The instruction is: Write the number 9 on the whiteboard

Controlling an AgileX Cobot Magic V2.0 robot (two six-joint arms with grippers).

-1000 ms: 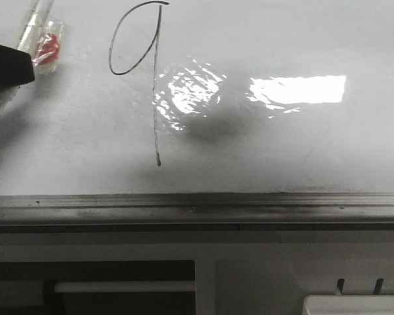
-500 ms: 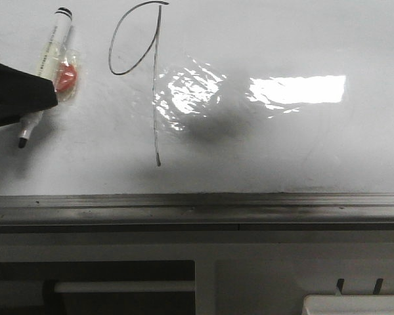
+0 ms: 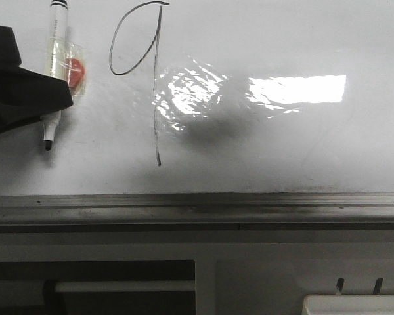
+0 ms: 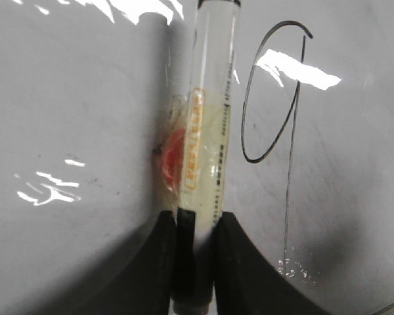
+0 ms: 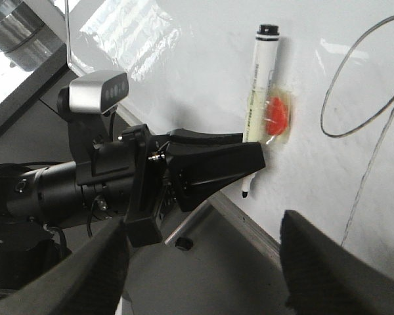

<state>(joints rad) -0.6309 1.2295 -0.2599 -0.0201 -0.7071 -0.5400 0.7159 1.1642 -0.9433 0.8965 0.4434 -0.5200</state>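
The number 9 (image 3: 156,85) is a thin black line on the whiteboard (image 3: 282,144), an open loop with a long straight tail. It also shows in the left wrist view as the number 9 (image 4: 294,144) and in the right wrist view as the number 9 (image 5: 375,164). My left gripper (image 3: 58,104) is to the left of it, shut on a white marker (image 3: 53,59) that points tip-down. A red piece in clear wrap (image 3: 75,69) clings to its barrel. The left gripper (image 4: 196,262) clamps the marker (image 4: 210,118) near its black tip end. My right gripper (image 5: 203,275) is open and empty, off the board's edge.
A grey metal ledge (image 3: 249,207) runs along the board's near edge. Below it are a white bar (image 3: 125,287) and a white box corner (image 3: 354,305). Bright glare (image 3: 295,90) lies right of the 9. The left arm (image 5: 85,190) fills the space beside the right gripper.
The left gripper has moved right, toward the 9, with the marker in it. The marker has swung from slanted to nearly upright, and more of it shows.
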